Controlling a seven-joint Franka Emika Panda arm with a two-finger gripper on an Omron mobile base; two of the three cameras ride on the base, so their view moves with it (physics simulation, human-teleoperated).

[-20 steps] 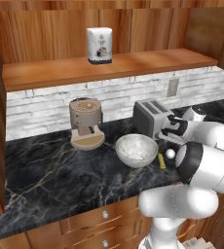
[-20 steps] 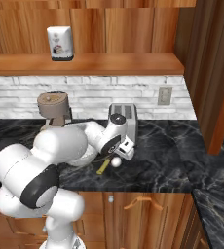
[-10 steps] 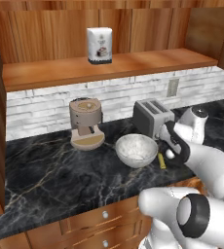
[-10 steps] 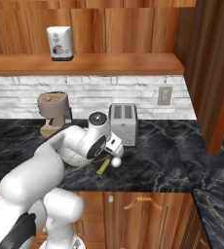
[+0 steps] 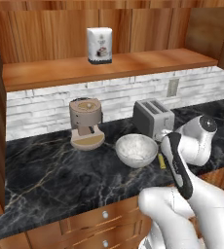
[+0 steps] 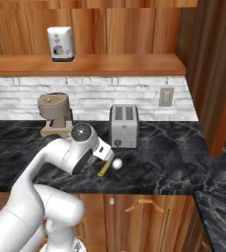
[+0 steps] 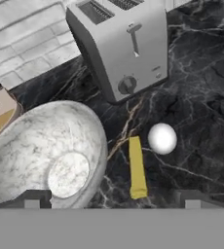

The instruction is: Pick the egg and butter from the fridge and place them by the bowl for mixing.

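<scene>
A: Where's the stuff?
B: Butter (image 7: pixel 137 168) and egg (image 7: pixel 162 138) lie on the counter (image 7: pixel 201 87) just beside the bowl (image 7: pixel 46 151), in front of the toaster (image 7: pixel 121 46). Set there for mixing, I'd say.
A: Gripper (image 7: pixel 111 204)?
B: Jaws wide apart, nothing held, above both.
A: Anything unclear?
B: Arm hides the egg in left base view; fingertips barely visible.

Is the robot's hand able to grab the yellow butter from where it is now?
Probably yes. The butter lies flat on the counter between the bowl and egg, touching neither, and the open gripper hangs just above with nothing between.
</scene>
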